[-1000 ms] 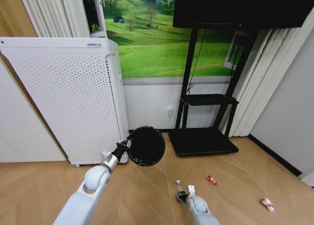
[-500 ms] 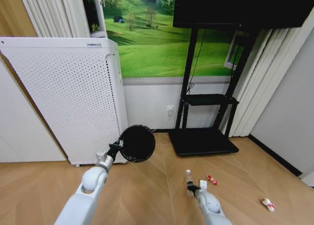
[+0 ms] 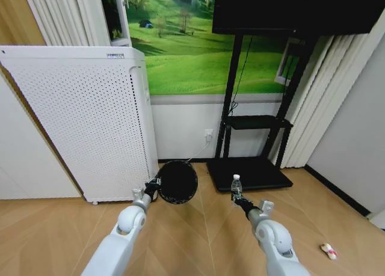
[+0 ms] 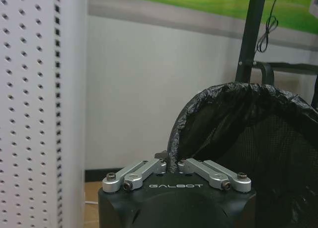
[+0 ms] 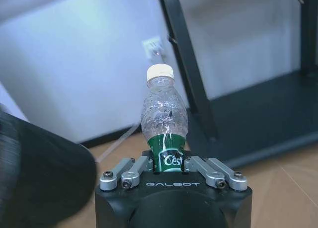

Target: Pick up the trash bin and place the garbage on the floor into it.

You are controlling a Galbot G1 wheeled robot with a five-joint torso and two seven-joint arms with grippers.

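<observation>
The floor (image 3: 180, 240) is light tan wood laid in a zigzag pattern. A tall white box with many small holes (image 3: 84, 119) stands on it at the left, near the wall. A black stand (image 3: 249, 172) rests its flat dark base on the floor in the middle, close to the wall. A thin dark strip (image 3: 337, 189) runs along the floor's edge at the right, below the grey wall. One small white-and-red piece (image 3: 328, 249) lies on the floor far to the right, well apart from the stand. It is tiny, so what it is stays hard to tell.
</observation>
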